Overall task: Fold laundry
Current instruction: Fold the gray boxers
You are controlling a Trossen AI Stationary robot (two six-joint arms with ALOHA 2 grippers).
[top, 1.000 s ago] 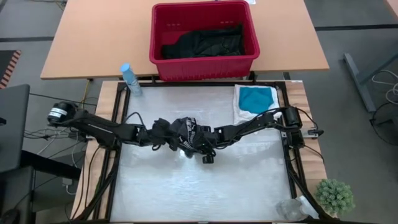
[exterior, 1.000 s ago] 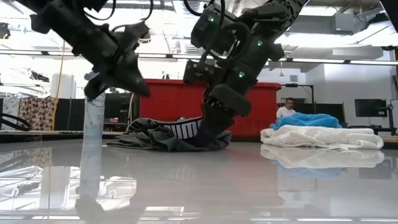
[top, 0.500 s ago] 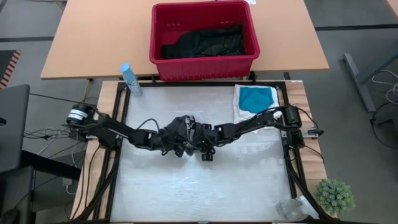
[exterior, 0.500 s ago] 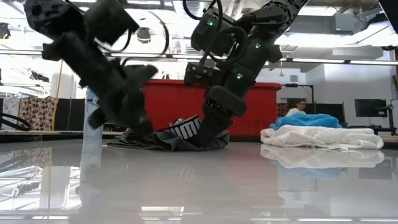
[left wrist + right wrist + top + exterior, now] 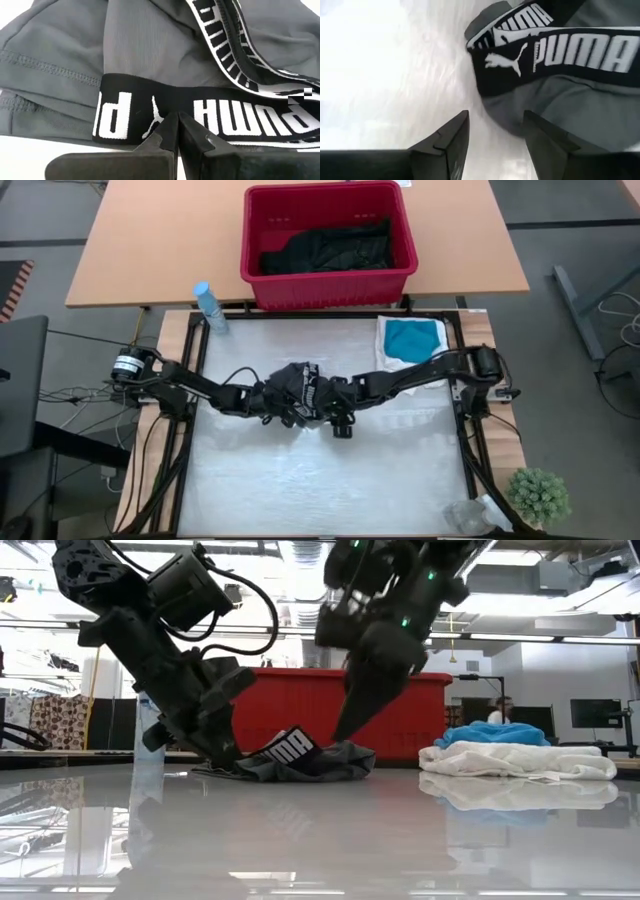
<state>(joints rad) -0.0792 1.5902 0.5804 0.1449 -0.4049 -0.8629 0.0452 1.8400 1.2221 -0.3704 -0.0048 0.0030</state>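
Note:
A dark grey garment (image 5: pixel 295 388) with a black lettered waistband lies crumpled on the table's middle (image 5: pixel 310 758). My left gripper (image 5: pixel 272 402) is down at its left end (image 5: pixel 228 755), shut, with its tips at the waistband (image 5: pixel 176 120). My right gripper (image 5: pixel 324 400) hangs open just above the garment's right end (image 5: pixel 345 732). In the right wrist view its fingers (image 5: pixel 495 125) stand apart over the table, with the grey cloth (image 5: pixel 570 100) just ahead of them. It touches nothing. My left gripper has its shut fingertips (image 5: pixel 170 131) on the black waistband (image 5: pixel 150 117), near its lettered middle, slanting down from the table's left. The band lies flat on the grey cloth. Whether any cloth is caught between the fingers, I cannot tell.
A red slotted basket (image 5: pixel 250 230) holding black garments (image 5: pixel 325 248) stands on the wooden table beyond. A folded white and teal pile (image 5: pixel 410 340) sits at the far right corner. A bottle (image 5: pixel 208 305) stands at the far left, a small plant (image 5: pixel 538 495) at the near right.
My left gripper came down from the air onto the garment's left end. My right gripper rose off the garment's right end and tipped more upright. The garment's left part was drawn in, and the waistband now faces the near side.

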